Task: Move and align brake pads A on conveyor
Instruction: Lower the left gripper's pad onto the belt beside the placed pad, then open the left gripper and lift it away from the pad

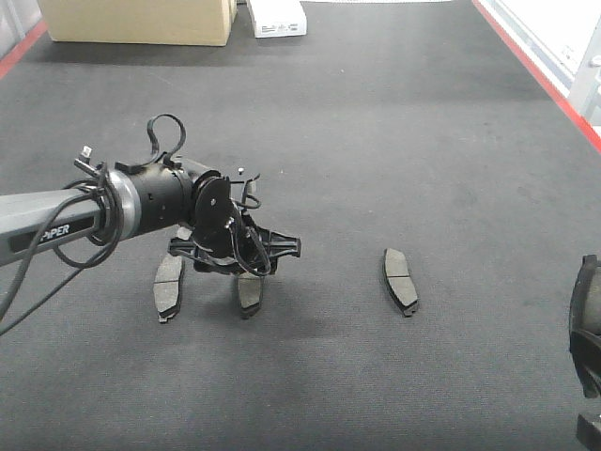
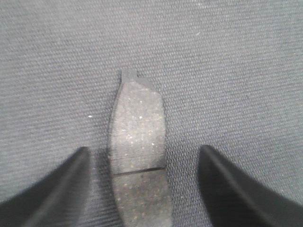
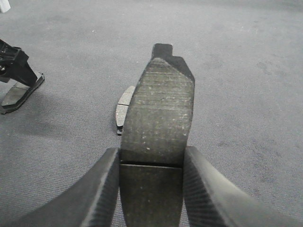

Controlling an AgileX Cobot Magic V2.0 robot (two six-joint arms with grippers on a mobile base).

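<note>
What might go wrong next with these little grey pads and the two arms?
1. The right tool grips a pad by its lower half only; it could tilt or slip when set down.
2. The left tool is open around a pad lying on the table; closing off-centre could twist it out of line.
3. Another pad lies close beside the left tool and could get nudged.

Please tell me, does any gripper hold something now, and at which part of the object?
The right gripper holds a brake pad by its two long edges, near the groove. The left gripper is open around another pad, holding nothing.
</note>
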